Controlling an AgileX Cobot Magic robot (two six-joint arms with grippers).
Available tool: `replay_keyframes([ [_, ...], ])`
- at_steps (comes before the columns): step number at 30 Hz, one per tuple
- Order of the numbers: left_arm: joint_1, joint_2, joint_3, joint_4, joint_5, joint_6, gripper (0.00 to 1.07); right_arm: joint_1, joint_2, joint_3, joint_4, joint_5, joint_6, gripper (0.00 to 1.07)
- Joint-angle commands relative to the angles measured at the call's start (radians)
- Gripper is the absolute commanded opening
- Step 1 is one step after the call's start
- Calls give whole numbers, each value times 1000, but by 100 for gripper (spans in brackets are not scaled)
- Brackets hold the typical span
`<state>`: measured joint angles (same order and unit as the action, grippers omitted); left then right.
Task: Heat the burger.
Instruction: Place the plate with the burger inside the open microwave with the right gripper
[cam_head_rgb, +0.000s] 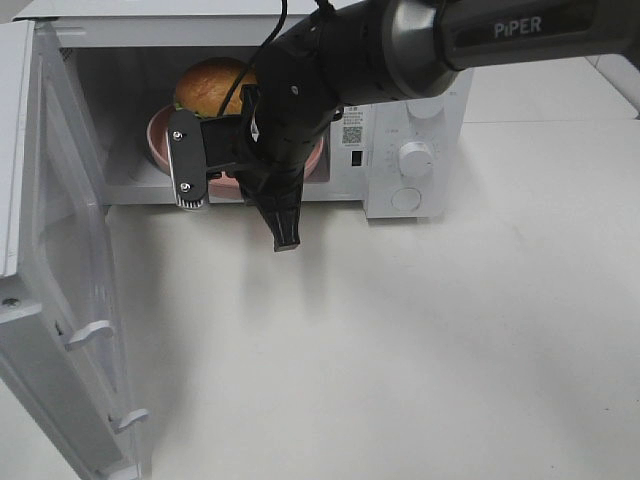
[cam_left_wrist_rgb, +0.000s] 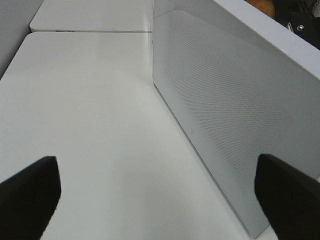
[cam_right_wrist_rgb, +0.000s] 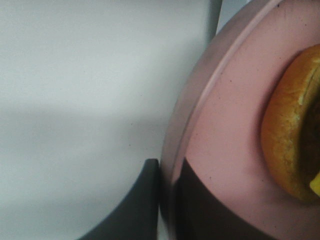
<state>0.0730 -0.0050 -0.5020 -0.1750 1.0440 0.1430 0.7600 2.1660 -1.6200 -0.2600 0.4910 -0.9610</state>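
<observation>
So the burger sits on the pink plate inside the microwave, and the door is standing wide open on the left. The right gripper reaches across to the opening, fingers pinched tight on the plate's rim, one on each side of it. The left gripper hangs over the table just beside the door's outer face, with its jaws spread wide and nothing between them.
</observation>
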Motion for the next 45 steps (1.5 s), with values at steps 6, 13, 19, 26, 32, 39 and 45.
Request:
replay_keyframes([
  [6,-6,-24,3,-7,-6,-5,98,-11,35,-110,-50,-28,19,0],
  [13,-6,-24,3,-7,-6,-5,98,-17,79,-182,-56,2,20,0],
  [19,-6,-24,3,-6,-6,-5,98,-17,127,-258,-56,10,20,0],
  [26,-6,-24,3,-3,-6,-5,98,-33,164,-310,-53,36,23,0],
  [32,-6,-24,3,0,-6,-5,98,-40,164,-310,-56,26,11,1],
  [39,-6,-24,3,0,-6,-5,98,-40,164,-310,-56,21,11,8],
  [45,-6,-24,3,0,-6,-5,98,-40,164,-310,-49,21,11,22],
])
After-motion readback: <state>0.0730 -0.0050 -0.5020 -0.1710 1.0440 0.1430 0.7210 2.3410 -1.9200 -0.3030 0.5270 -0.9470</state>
